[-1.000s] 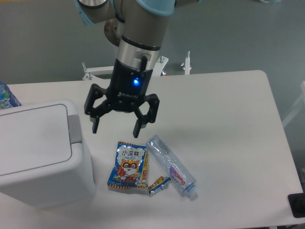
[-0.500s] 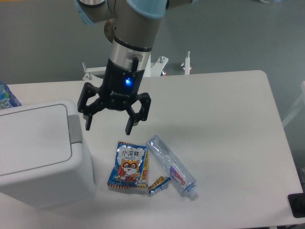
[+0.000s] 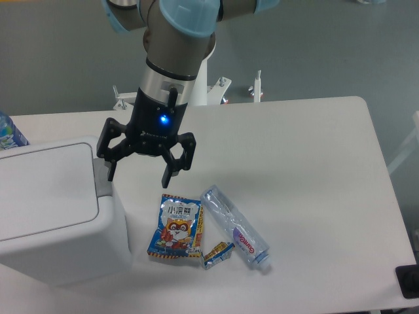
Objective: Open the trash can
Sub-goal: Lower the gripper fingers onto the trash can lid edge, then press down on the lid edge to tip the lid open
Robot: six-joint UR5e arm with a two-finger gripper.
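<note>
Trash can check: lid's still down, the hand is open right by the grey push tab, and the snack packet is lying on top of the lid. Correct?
Not quite. The snack packet lies on the table, right of the trash can, not on its lid. The rest holds: the camera view shows the lid down and the hand open beside the grey push tab.

Left of the black matt fingers (image 3: 167,180) stands a smooth white plastic trash can (image 3: 55,209), while below them on the matt white table (image 3: 314,170) lie a glossy foil snack packet (image 3: 175,226) and a clear crinkled plastic bottle (image 3: 234,224).
</note>
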